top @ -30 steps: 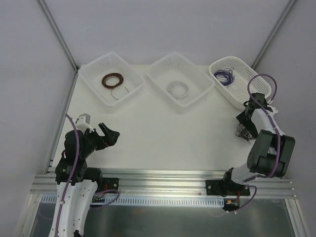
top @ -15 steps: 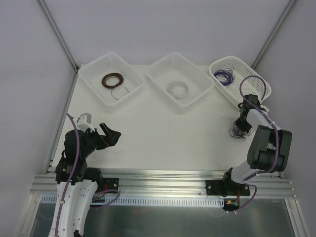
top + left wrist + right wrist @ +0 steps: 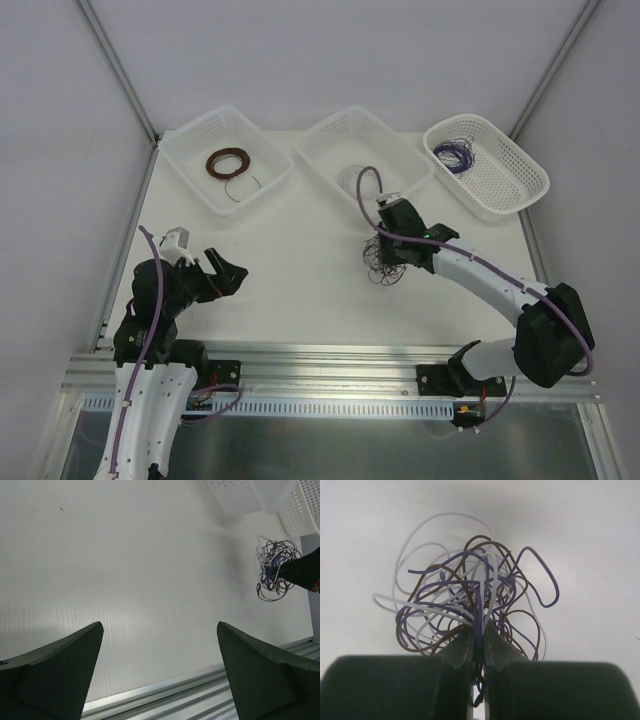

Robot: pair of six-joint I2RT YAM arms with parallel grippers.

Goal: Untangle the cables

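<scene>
White tabletop (image 3: 300, 290) fills the overhead view, with the middle basket (image 3: 330, 135) of a row set at its far edge. The right gripper (image 3: 478, 639) is clenched on the cables (image 3: 470, 600): in the right wrist view its two fingers are pressed nearly together, purple strands are pinched between them, and the rest of the purple, brown and whitish clump is fanned out beyond the tips. From above, only the clump's place is given: near the tabletop's middle, just in front of that basket; whether the surface is touched cannot be told. The left gripper (image 3: 159, 626) is spread wide over bare tabletop, nothing being held, and in its wrist view the clump is seen well off to the right.
</scene>
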